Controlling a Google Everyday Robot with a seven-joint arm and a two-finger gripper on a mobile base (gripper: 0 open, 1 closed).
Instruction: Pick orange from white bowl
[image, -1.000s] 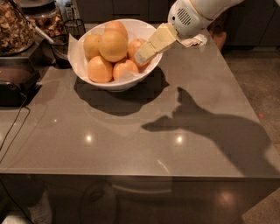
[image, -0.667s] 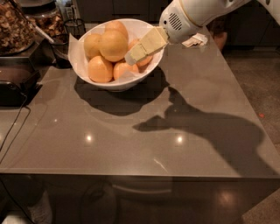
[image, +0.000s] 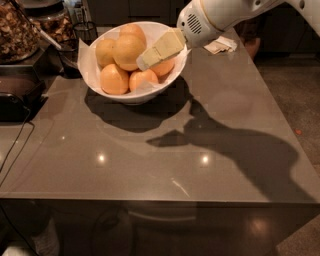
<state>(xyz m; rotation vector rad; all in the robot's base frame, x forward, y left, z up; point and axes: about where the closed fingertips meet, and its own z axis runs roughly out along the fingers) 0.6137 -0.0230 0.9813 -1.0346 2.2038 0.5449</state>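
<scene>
The grey bench (image: 150, 165) lies open in front of and to the right of the bowl, bearing the arm's shadow (image: 240, 150) and, near the back, a crumpled paper or napkin. The white arm (image: 220, 17) reaches in from the upper right. The bowl (image: 131, 96) sits toward the far left, with a dark tray (image: 17, 95) close on its left. The orange (image: 126, 50) lies atop smaller fruits (image: 114, 80) inside the bowl. The end effector (image: 144, 61) slants down over the right rim, its tip at the orange's right side. It is open.
</scene>
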